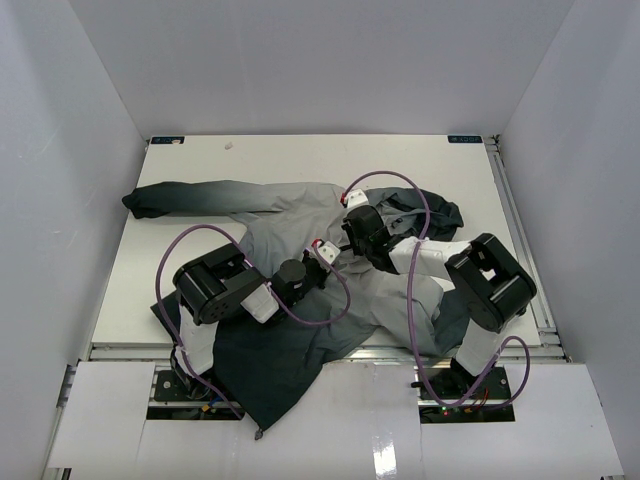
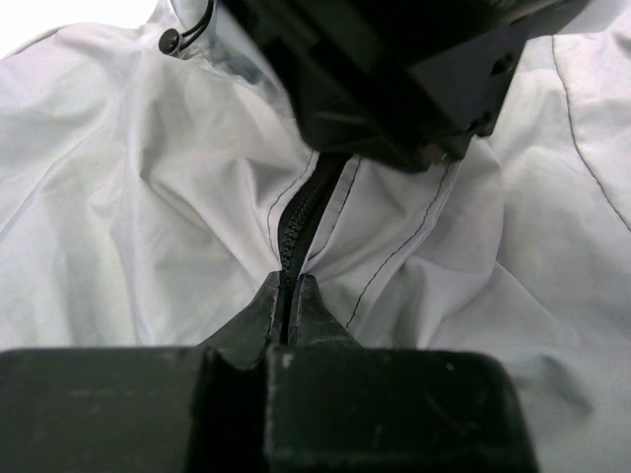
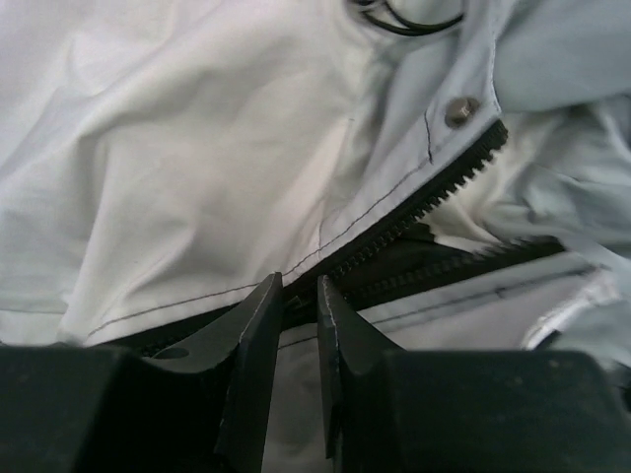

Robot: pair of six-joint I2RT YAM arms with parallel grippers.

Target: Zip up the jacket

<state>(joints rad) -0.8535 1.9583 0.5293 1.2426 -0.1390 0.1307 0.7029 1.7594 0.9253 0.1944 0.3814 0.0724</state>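
Observation:
The jacket (image 1: 290,215) lies spread on the table, light grey with a dark hem hanging over the near edge. My left gripper (image 1: 316,256) is shut on the closed zipper (image 2: 301,212), which it pinches at its fingertips (image 2: 289,294). The right gripper's black body (image 2: 394,79) sits just beyond, up the zipper line. My right gripper (image 1: 352,232) has its jaws nearly together on the zipper slider (image 3: 299,299). Past it the two rows of black teeth (image 3: 434,202) are still apart, running up to a metal snap (image 3: 460,110).
One sleeve (image 1: 190,198) stretches to the far left. The dark hood (image 1: 440,212) lies bunched at the right, behind the right arm. A drawcord (image 3: 414,22) lies near the collar. White walls enclose the table (image 1: 300,155).

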